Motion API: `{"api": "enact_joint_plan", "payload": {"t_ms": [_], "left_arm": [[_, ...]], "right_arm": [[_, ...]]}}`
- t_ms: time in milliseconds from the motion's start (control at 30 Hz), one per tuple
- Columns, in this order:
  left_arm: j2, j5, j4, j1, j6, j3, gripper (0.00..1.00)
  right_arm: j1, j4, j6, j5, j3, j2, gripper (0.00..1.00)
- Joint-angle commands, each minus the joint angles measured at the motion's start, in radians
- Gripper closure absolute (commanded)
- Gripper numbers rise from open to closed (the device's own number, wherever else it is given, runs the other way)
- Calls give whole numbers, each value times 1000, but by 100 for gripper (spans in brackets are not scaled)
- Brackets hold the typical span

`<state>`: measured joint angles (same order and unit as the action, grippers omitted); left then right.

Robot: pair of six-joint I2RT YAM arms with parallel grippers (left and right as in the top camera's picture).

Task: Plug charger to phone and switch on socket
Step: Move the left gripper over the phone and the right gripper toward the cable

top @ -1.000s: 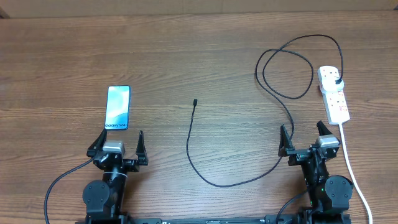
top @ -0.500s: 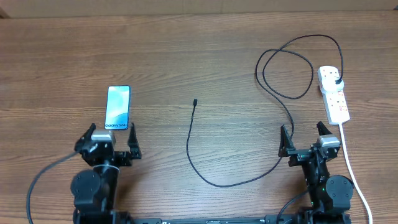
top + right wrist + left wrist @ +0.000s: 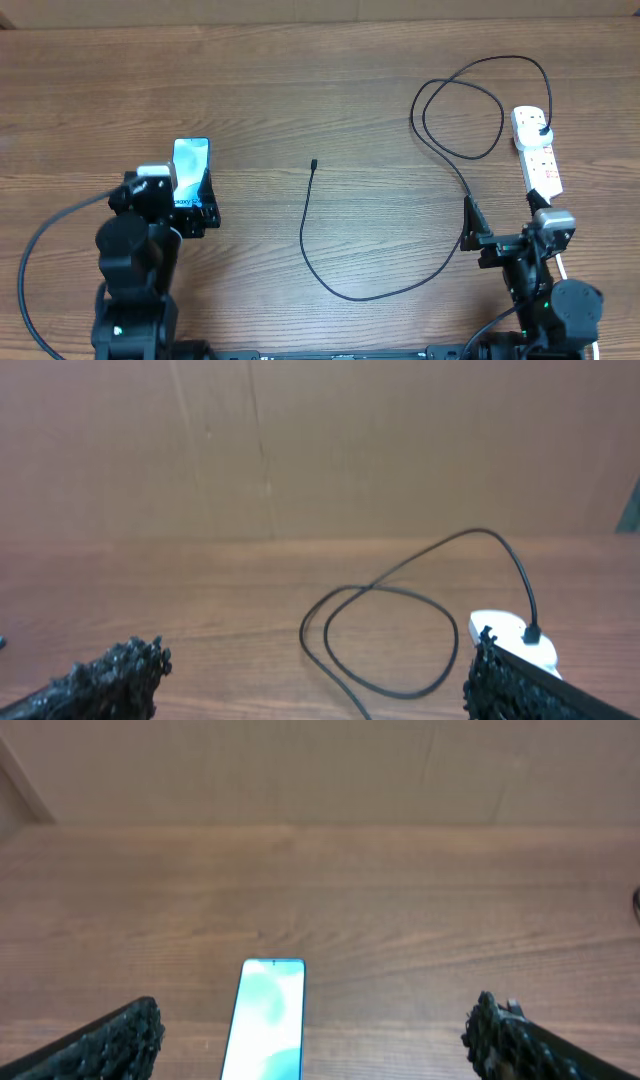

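The phone point(image 3: 192, 158) lies screen up at the left of the table; it also shows in the left wrist view point(image 3: 270, 1020). My left gripper point(image 3: 172, 202) is open over the phone's near end, its fingers point(image 3: 315, 1045) wide on either side. The charger cable point(image 3: 304, 235) has its free tip point(image 3: 314, 163) mid-table. It curves toward the front edge, loops at the right point(image 3: 380, 645), and ends in a black plug point(image 3: 543, 130) seated in the socket point(image 3: 538, 155). My right gripper point(image 3: 505, 228) is open and empty just in front of the socket point(image 3: 505, 630).
The socket's thick white cord point(image 3: 572, 285) runs past my right arm toward the front edge. A cardboard wall point(image 3: 320, 450) stands behind the wooden table point(image 3: 330, 90).
My left arm has moved forward, so its open fingers now straddle the phone's near end. My right arm has shifted slightly right and up.
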<state>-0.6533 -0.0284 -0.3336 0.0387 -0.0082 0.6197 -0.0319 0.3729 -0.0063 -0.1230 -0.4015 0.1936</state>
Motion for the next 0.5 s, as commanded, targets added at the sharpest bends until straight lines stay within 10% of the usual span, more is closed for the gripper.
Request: {"api": "enact_joint_plan", "payload": {"t_ms": [0,467], "left_arm": [[-64,-7,-58,-4,8,116,0],[-472,-253,-506,29,-21,632,0]], "right_arm": [[-3,40,6,3,-109,88,0],[-3,472,5,-114,-640,635,0]]}}
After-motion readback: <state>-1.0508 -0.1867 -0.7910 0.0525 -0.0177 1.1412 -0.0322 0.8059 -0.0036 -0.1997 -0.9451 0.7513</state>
